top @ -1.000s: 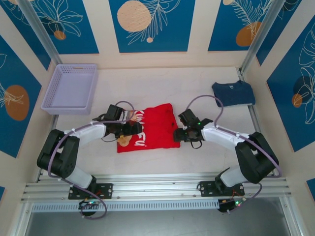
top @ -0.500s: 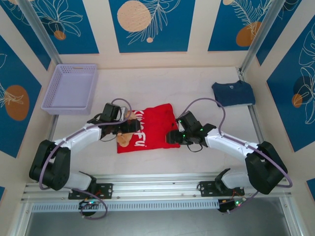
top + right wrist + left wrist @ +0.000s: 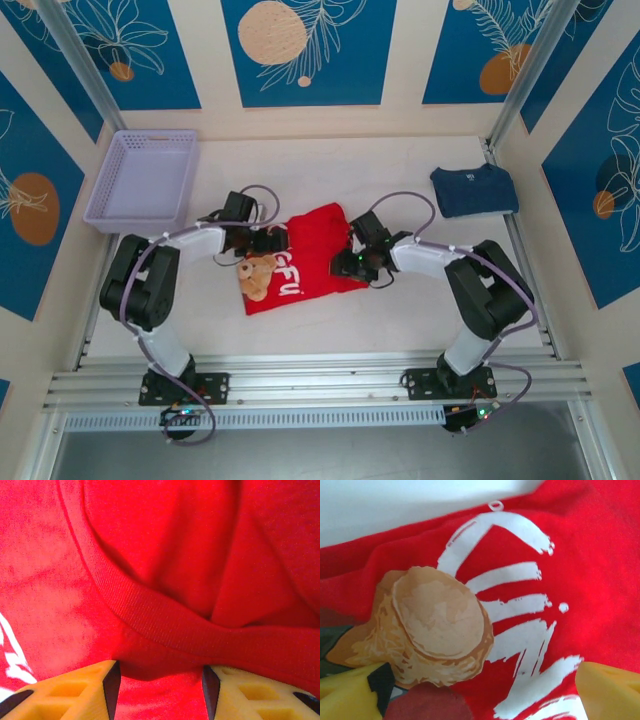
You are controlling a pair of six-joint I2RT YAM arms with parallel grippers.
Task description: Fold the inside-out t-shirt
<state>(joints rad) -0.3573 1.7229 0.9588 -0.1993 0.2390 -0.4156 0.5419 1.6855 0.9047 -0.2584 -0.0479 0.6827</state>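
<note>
1. Right of the lavender basket (image 3: 112,222) and nearer me lies the red t-shirt (image 3: 318,232), its side edges hidden under my arms
2. My left pincer (image 3: 266,243) stands wide by the bear print (image 3: 258,278)
3. My right pincer (image 3: 352,262) straddles a ribbed fold; whether it grips, I cannot tell
4. The white lettering (image 3: 291,277) is partly covered and ends "FU"

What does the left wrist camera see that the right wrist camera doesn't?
Left wrist, not right wrist: a tan teddy-bear print on the bright red soft cloth t-shirt, and a strip of pale table past the shirt's edge. Right wrist, not left wrist: a ribbed red band of the shirt, curving across the folds. Both: the red shirt very close up, some white lettering, and yellow fingertips at the bottom edge.
</note>
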